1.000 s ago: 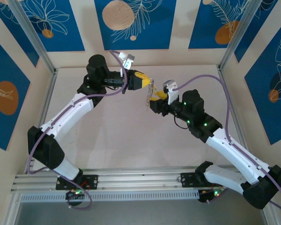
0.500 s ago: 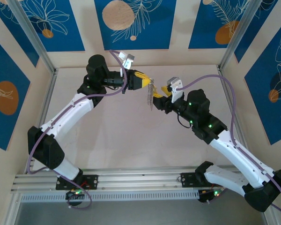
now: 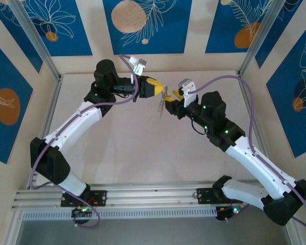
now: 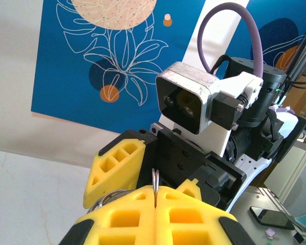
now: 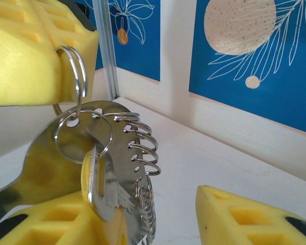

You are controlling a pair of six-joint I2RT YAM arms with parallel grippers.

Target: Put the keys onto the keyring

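Note:
My left gripper (image 3: 159,91) is held above the table, shut on a thin split ring (image 4: 155,179) at the top of the keyring (image 5: 123,153). The keyring is a flat grey metal plate with a row of wire loops down one edge, and it hangs below the left fingers (image 5: 35,56). A small silver key (image 5: 101,196) dangles from a little ring (image 5: 86,133) on the plate. My right gripper (image 3: 169,102) is right next to the bunch and open. The key and plate rest against its left finger (image 5: 41,224). The other finger (image 5: 245,219) stands well apart.
The pale tabletop (image 3: 137,148) lies below both arms, walled by blue-and-cream panels (image 3: 143,25) and aluminium posts (image 3: 255,46). The right wrist's camera block (image 4: 186,104) sits close in front of the left gripper. A phone (image 4: 268,217) lies off to the side.
The right gripper has moved up and left until it meets the hanging keyring, and its jaws have narrowed a little. The left arm holds still.

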